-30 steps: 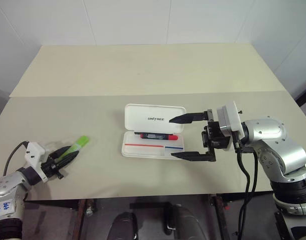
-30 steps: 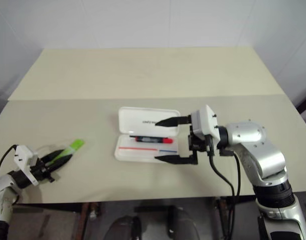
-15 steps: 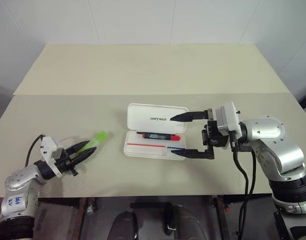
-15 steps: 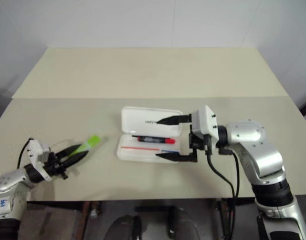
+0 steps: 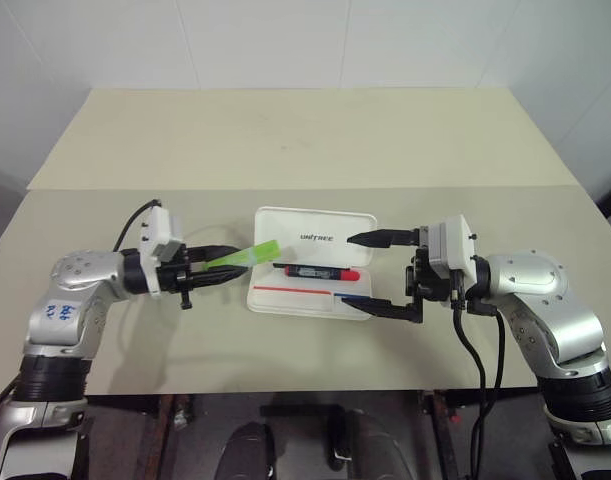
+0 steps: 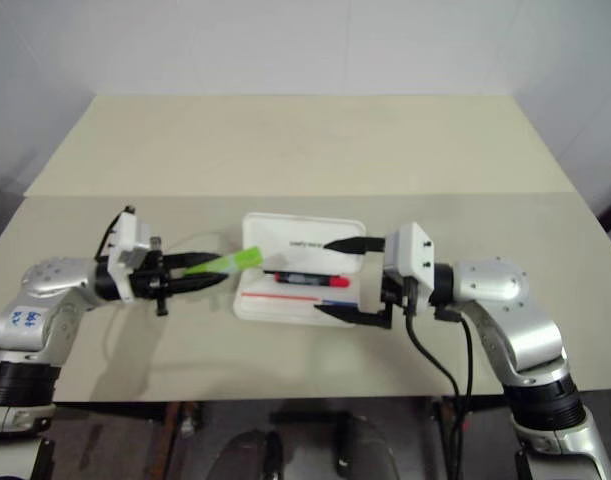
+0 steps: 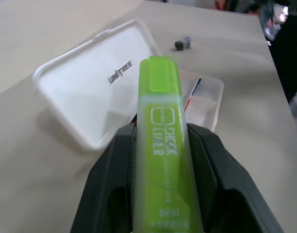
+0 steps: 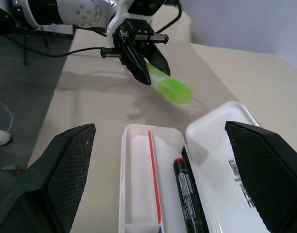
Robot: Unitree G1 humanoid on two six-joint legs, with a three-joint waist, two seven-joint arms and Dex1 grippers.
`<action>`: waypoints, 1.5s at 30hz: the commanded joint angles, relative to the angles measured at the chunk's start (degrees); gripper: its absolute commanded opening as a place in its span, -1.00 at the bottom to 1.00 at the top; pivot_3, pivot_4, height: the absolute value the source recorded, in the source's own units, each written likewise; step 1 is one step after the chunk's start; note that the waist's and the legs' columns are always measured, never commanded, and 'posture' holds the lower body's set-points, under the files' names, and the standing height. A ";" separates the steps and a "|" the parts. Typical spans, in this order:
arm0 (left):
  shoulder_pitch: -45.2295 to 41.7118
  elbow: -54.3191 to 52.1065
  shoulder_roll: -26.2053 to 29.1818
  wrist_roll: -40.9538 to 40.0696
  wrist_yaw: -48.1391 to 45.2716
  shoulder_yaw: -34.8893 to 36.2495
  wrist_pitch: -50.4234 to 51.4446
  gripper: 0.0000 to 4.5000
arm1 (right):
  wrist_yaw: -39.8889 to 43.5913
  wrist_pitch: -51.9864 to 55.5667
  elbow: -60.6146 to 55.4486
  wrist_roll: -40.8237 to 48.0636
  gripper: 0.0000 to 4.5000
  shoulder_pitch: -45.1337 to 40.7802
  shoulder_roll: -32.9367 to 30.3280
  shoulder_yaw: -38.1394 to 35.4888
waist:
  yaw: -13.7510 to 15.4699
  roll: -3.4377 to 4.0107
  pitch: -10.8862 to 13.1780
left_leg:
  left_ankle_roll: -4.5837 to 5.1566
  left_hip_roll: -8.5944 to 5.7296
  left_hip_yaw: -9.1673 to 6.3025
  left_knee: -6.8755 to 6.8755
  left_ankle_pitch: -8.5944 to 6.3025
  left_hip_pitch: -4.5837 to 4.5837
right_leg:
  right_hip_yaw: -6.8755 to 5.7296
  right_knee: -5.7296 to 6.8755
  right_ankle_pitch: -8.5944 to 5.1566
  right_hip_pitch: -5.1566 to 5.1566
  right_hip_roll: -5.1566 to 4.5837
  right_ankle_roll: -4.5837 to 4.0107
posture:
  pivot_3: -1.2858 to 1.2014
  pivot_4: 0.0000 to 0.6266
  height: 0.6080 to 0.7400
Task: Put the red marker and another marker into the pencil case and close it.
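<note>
Left arm: bent at the elbow, reaching inward, forearm about level.
Left claw (image 5: 228, 274): clamped on green marker (image 5: 244, 258).
Right arm: reaching inward, wrist level.
Right claw (image 5: 363, 270): spread wide, empty.

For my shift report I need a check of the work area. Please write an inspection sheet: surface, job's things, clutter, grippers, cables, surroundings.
Surface: beige table, two boards meeting at a seam.
Job's things: white pencil case lies open; red marker lies in its tray; green marker is held in the air, tip at the case's left edge.
Clutter: small grey and black object on the table beyond the case.
Grippers: left gripper shut on the green marker; right gripper open wide, one finger over the lid, one at the tray's front corner.
Cables: black cable loops at the left wrist; black cables hang from the right arm.
Surroundings: white tiled wall behind the table.
</note>
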 commanded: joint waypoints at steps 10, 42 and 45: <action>-5.75 7.28 -4.85 8.43 -7.72 -12.02 -8.56 -0.53 | -7.55 3.12 -11.35 1.82 1.00 7.53 -3.54 -6.47 | 0.07 0.00 0.00 | -0.21 0.01 -0.01 0.04 0.00 0.01 | 0.02 0.02 -0.07 -0.01 0.42 -0.12 | 0.03 -0.52 1.00; -13.92 21.49 -10.72 14.92 -13.40 -14.55 -13.97 0.55 | -12.20 4.44 -15.13 2.05 1.00 9.81 -4.92 -8.91 | 0.82 -0.04 0.00 | -0.14 0.01 -0.12 0.49 -0.02 -0.04 | 0.05 0.23 -0.06 0.02 0.44 -0.11 | 0.03 -0.52 1.00; -13.93 21.45 -11.25 14.81 -12.61 -14.12 -15.38 0.99 | -12.09 4.20 -14.88 1.97 1.00 9.55 -4.83 -8.70 | 0.83 -0.04 0.00 | -0.13 0.01 -0.14 0.55 -0.02 -0.04 | 0.05 0.29 -0.06 0.02 0.43 -0.11 | 0.03 -0.52 1.00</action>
